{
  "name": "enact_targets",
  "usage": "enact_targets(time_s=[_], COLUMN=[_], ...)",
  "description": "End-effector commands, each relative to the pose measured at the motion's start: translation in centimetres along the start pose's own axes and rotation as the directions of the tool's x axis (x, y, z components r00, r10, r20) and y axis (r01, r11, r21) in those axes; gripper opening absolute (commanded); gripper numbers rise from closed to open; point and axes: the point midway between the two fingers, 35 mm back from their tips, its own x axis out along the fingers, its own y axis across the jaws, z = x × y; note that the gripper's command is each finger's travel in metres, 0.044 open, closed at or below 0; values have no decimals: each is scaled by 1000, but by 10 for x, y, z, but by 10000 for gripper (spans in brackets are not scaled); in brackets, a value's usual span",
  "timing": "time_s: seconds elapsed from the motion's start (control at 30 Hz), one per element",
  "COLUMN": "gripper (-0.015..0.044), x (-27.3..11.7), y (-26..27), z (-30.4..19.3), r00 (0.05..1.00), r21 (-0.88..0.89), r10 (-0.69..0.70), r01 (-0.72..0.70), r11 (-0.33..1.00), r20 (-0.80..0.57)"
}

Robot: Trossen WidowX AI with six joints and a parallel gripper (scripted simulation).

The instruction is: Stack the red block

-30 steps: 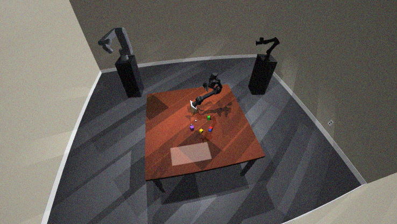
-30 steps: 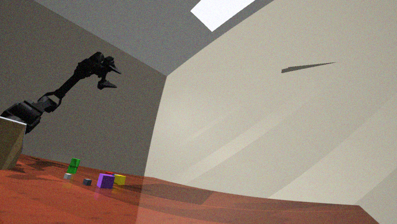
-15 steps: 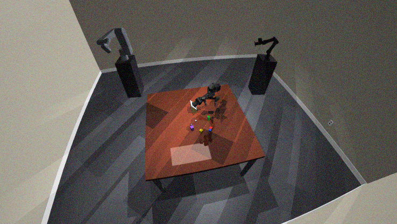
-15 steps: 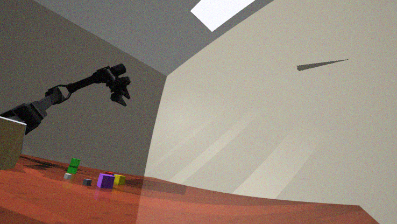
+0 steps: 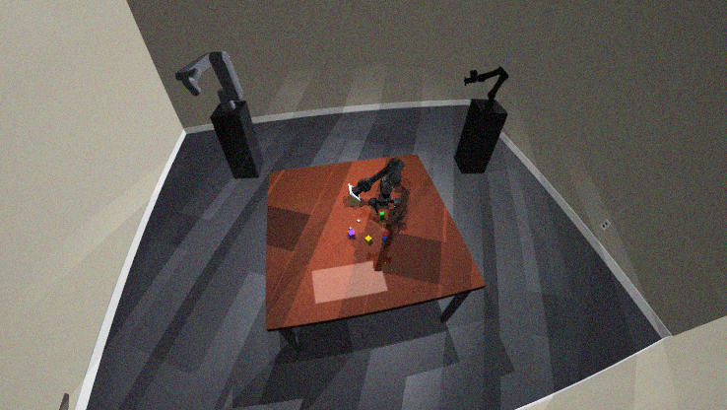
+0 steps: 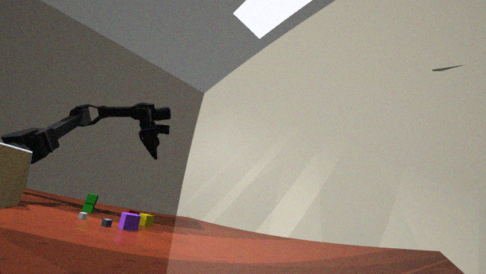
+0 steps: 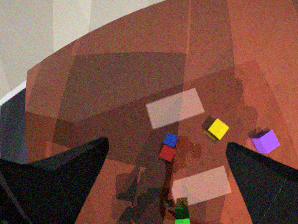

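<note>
Red cube block (image 7: 168, 153) lies flat on the reddish-brown wooden table (image 7: 107, 96), touching a small blue cube (image 7: 172, 139) on one side; wrist view only gives this clearly. Same view: green tower (image 7: 182, 223) sits low in frame, apart from the red block, seen nearly end-on so its height does not read. Yellow cube (image 7: 218, 128) and purple cube (image 7: 266, 141) lie off to the right. 2 dark fingers frame the picture at left and right, spread wide, nothing between them.

Exterior view, low angle: black parallel-jaw gripper (image 6: 153, 153) hangs high above the table (image 6: 238, 251), pointing down, well clear of every block, holding nothing. Green tower (image 6: 89, 203) reads here as 2 stacked cubes, upright. Purple cube (image 6: 129, 220) stands in front of the yellow cube (image 6: 146, 219); only a sliver of the red block (image 6: 134, 211) shows behind the purple one. Small white cube (image 6: 82, 215) and small dark grey cube (image 6: 106, 222) appear here and not in the wrist view. Blue cube hidden.

Top view: whole table (image 5: 305, 285) seen, arm folded over its far half. Blocks tiny: green tower (image 5: 381, 215), purple cube (image 5: 351, 233), yellow cube (image 5: 367, 238), red block (image 5: 385, 234). Gripper opening cannot be judged at this size.
</note>
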Motion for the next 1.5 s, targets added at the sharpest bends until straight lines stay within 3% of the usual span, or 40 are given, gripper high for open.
enact_targets(time_s=[0.0, 0.47, 0.67, 0.93, 1.47], gripper=[440, 440, 440, 440, 440], x=[26, 123, 128, 162, 179], y=[0, 4, 4, -1, -3], z=[-11, -79, -81, -100, -109], r00=[996, 873, 871, 871, 871], r21=[51, 258, 260, 260, 260], r10=[-24, -131, -133, -131, -130], r01=[29, 278, 282, 280, 280], r11=[998, 925, 924, 924, 924], r20=[-90, -469, -473, -474, -473])
